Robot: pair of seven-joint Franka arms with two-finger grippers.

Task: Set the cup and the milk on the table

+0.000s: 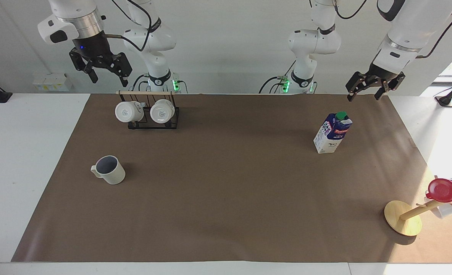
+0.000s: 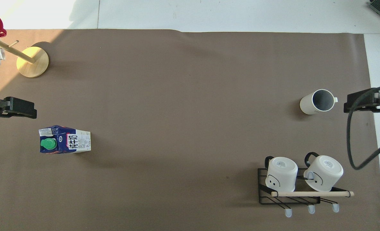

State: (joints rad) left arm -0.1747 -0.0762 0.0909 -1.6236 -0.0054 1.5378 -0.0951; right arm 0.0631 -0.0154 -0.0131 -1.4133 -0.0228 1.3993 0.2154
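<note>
Fingers apart on both grippers, milk [image 1: 333, 133] upright, cup [image 1: 110, 170] upright

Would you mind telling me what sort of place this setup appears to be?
Probably a robotics lab staged as a kitchen counter: two arms over a papered table with a milk carton, mug rack and cup.

White jointed arms [image 1: 153, 42], black cables, silver wrist rings, black tools, green base lights.
</note>
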